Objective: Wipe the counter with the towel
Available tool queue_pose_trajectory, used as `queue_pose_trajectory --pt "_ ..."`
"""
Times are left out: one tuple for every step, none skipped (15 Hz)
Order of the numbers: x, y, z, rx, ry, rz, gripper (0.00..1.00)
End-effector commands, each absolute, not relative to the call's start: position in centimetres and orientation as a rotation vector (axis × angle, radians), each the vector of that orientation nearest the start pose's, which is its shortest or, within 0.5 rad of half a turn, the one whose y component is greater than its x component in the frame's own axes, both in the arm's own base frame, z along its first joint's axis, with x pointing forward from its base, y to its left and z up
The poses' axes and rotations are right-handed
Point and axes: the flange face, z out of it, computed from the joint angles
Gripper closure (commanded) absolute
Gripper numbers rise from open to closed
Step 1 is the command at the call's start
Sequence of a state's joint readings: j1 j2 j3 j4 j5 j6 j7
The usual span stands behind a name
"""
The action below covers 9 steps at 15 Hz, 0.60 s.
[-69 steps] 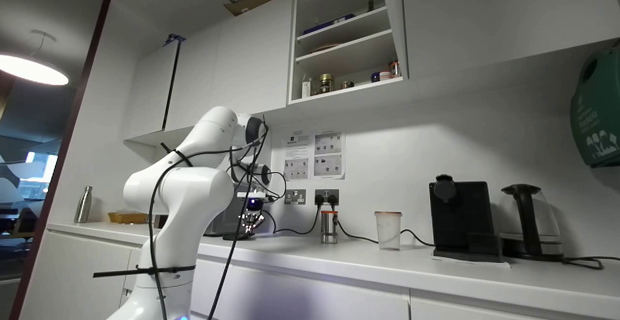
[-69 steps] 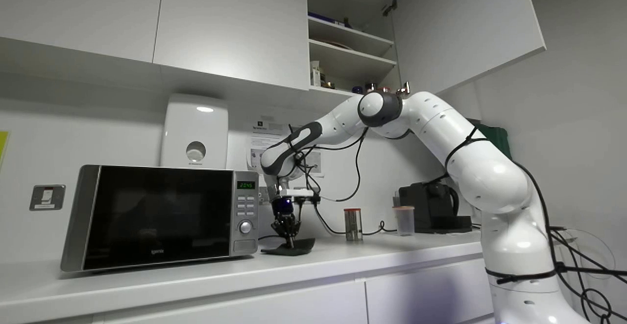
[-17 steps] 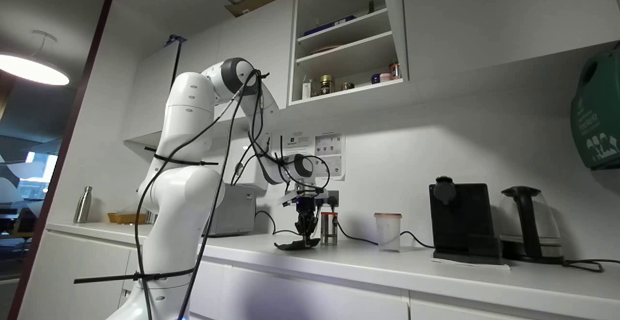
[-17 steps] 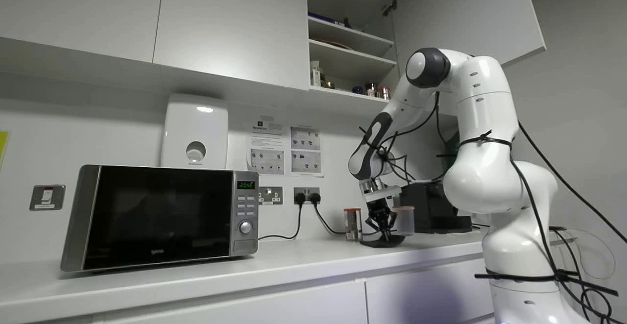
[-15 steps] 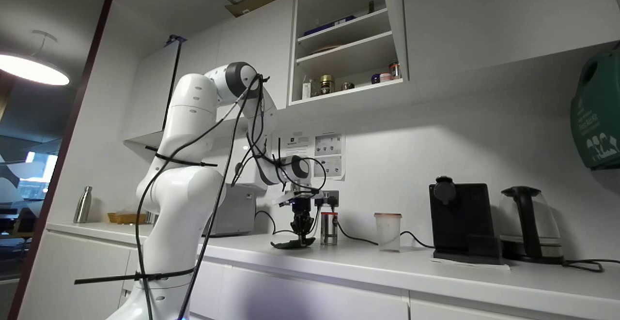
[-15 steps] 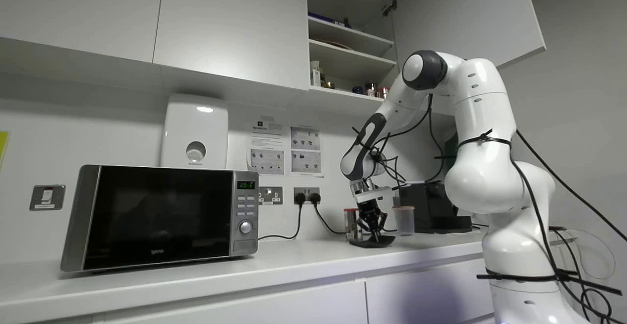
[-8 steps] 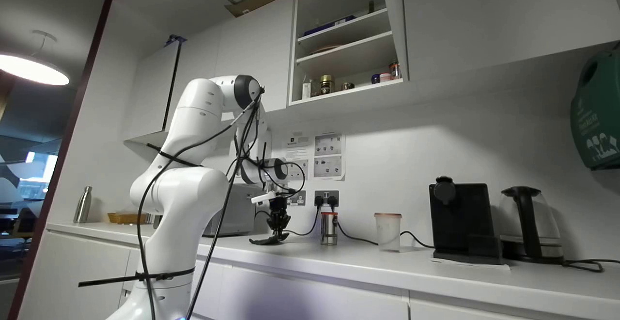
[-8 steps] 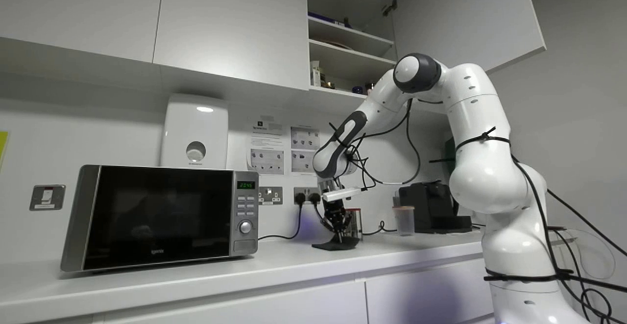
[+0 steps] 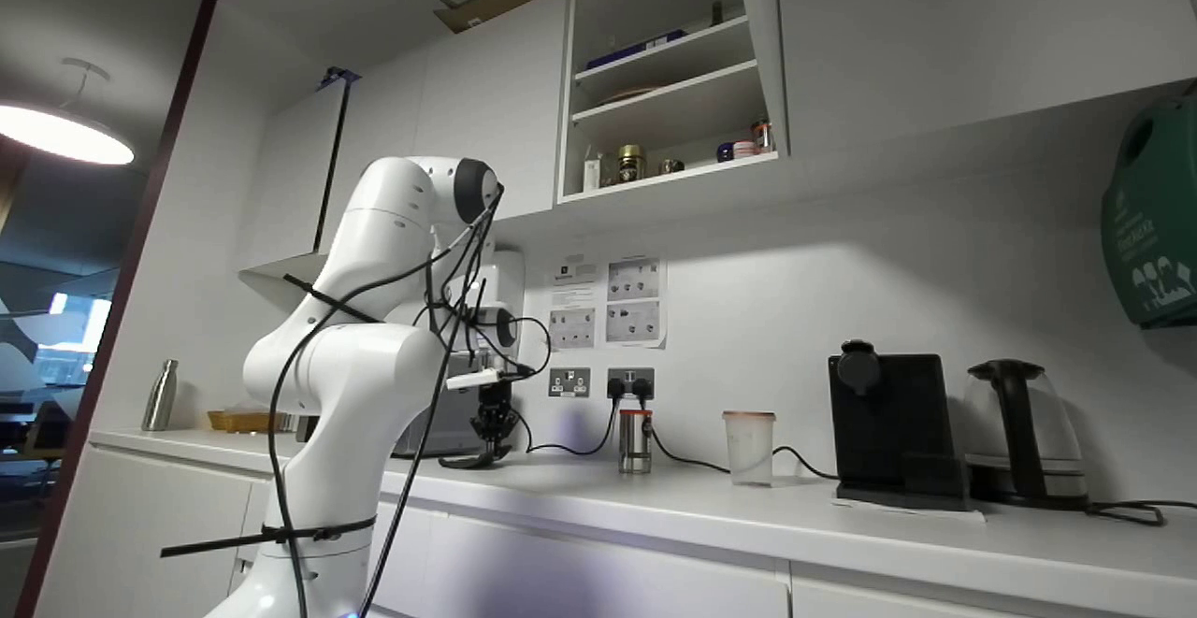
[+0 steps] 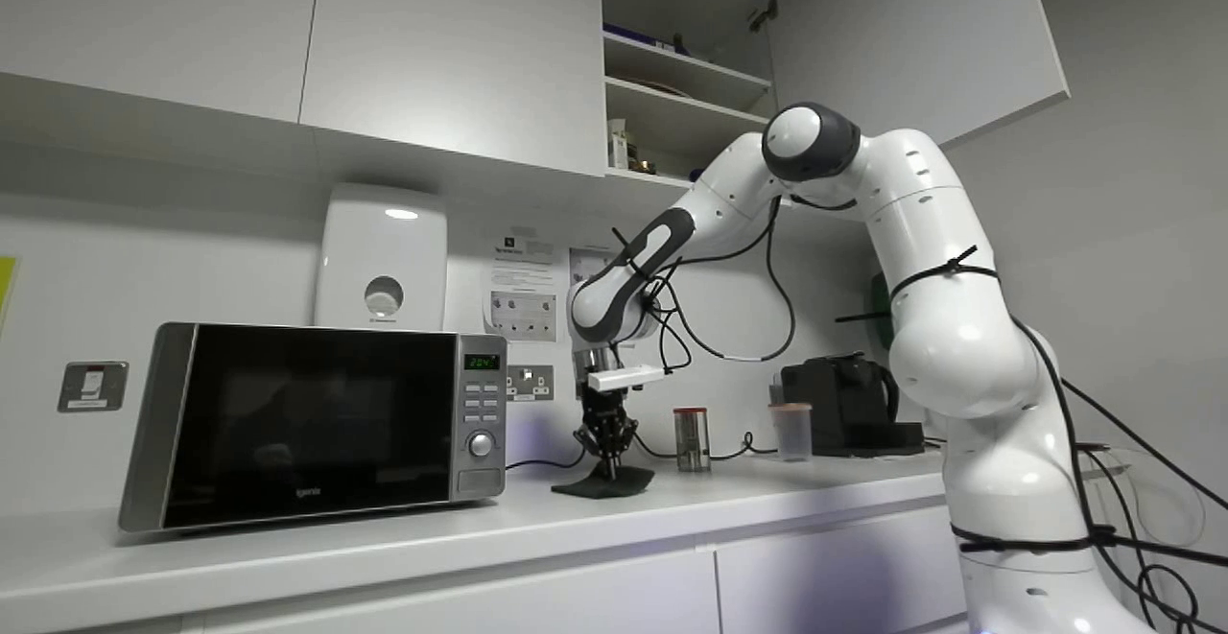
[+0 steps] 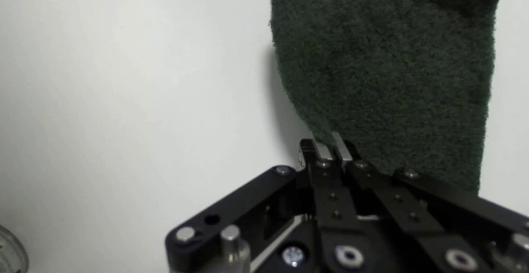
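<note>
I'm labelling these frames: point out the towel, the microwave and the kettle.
Towel [image 11: 390, 79], in the wrist view: middle of its upper face.
Microwave [image 10: 317, 423], in an exterior view: its dark door.
Kettle [image 9: 1021, 433], in an exterior view: its black handle.

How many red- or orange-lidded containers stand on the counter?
2: a metal canister, nearer the towel, and a plastic tub, between it and the coffee machine. The arm may hide others.

Both exterior views face the wall [image 9: 795, 319], tilted up from near counter [image 9: 673, 496] height — sharing arm [image 9: 365, 366] and open cupboard [image 9: 697, 108]. The wrist view looks down, close over the towel [image 11: 392, 74].
</note>
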<state>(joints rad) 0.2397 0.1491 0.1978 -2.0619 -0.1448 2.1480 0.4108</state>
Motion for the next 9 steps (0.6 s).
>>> queue_pose_trajectory --pt "51.1 24.2 35.7 -3.221 -0.268 0.089 0.99" --pt "50.6 23.6 35.4 -3.226 -0.265 0.100 0.99" --pt "50.3 22.8 35.1 -3.234 -0.251 0.115 0.99" --pt "50.1 21.7 34.8 -3.240 -0.228 0.130 0.99" --pt "50.0 20.7 34.5 -3.245 -0.204 0.144 0.99" --pt "49.9 19.4 34.7 -3.248 -0.170 0.145 0.99" --pt "49.7 18.2 34.6 -3.256 -0.135 0.150 0.99" --pt "49.6 16.8 34.7 -3.260 -0.098 0.154 0.99" --pt "49.4 15.2 34.6 -3.264 -0.050 0.161 0.99"
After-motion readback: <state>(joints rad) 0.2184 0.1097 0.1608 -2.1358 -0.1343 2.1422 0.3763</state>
